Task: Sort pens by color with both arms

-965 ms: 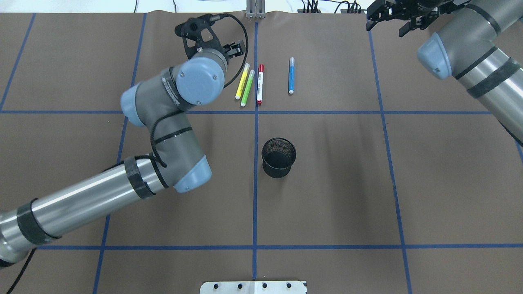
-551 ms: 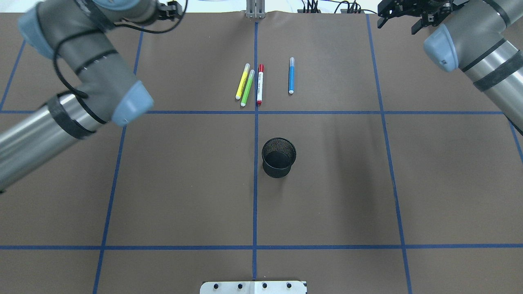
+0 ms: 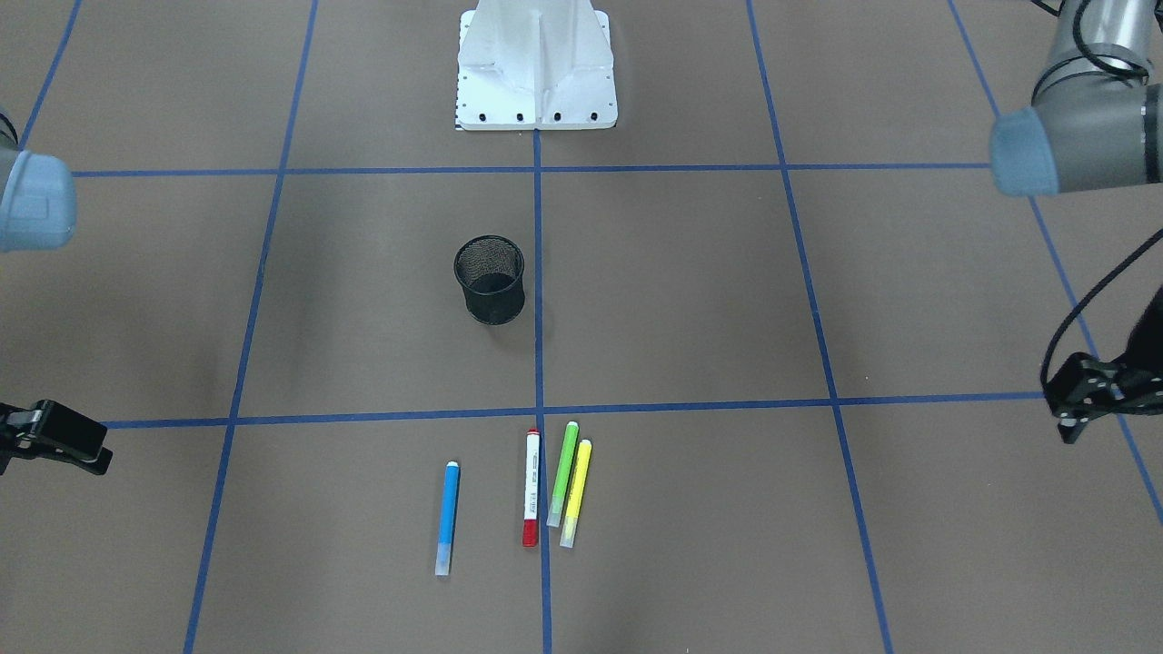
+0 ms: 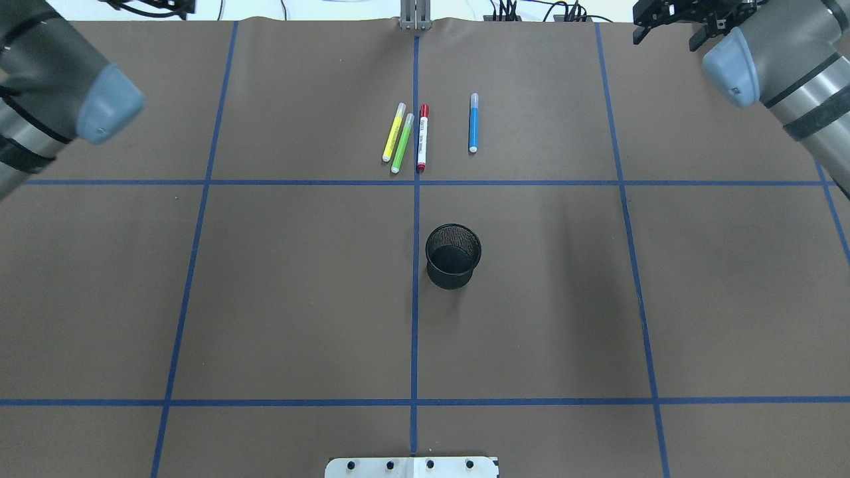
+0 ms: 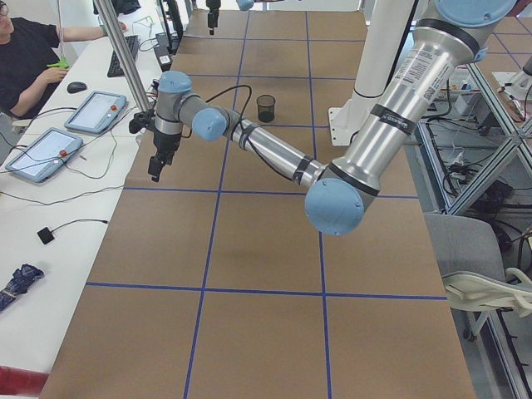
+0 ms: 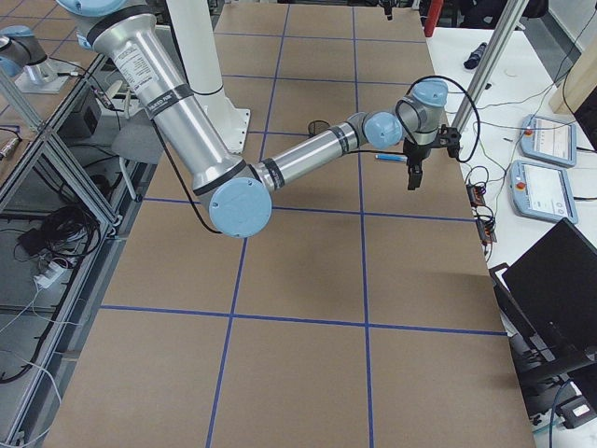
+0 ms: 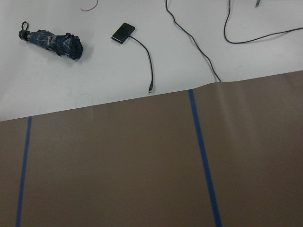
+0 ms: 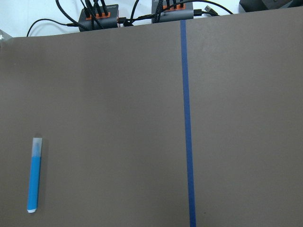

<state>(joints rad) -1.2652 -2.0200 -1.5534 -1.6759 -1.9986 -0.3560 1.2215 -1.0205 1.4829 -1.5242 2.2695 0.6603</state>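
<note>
- Pens [image 4: 422, 138], overhead view: four lie flat by the middle of the table's [image 4: 299, 299] far edge, and none is held. Their long axes run from the robot's side toward that edge.
- The yellow pen [image 4: 394, 132] and green pen [image 4: 402, 143] lie side by side, slightly slanted, just left of the centre line. The white pen with a red cap [image 4: 423, 145] lies on the line, and the blue pen [image 4: 473, 123] lies apart on the right. A black mesh cup [image 4: 453, 255] stands near the table's centre.
- The right gripper [image 4: 666, 36] hovers at the far right corner, fingers spread and empty. The left arm [image 4: 40, 73] sits at the far left corner. The right gripper looks nearer to the blue pen than the left arm is to any pen.
- Front-facing view: the left gripper [image 3: 1077, 422] hangs over the table's left side. I cannot tell whether its jaws are apart.
- Left side view: the left arm reaches to the far edge, wrist bent so the gripper points down at a slant.
- Right side view: the right arm [image 6: 308, 154] stretches out likewise, gripper pointing down.
- Left wrist view: only the table's far edge shows, with a white bench [image 7: 189, 56] and a folded umbrella [image 7: 49, 40] beyond. No pen is in sight.
- Right wrist view: the blue pen lies lengthwise at lower left, on the centre-line side of this gripper.
</note>
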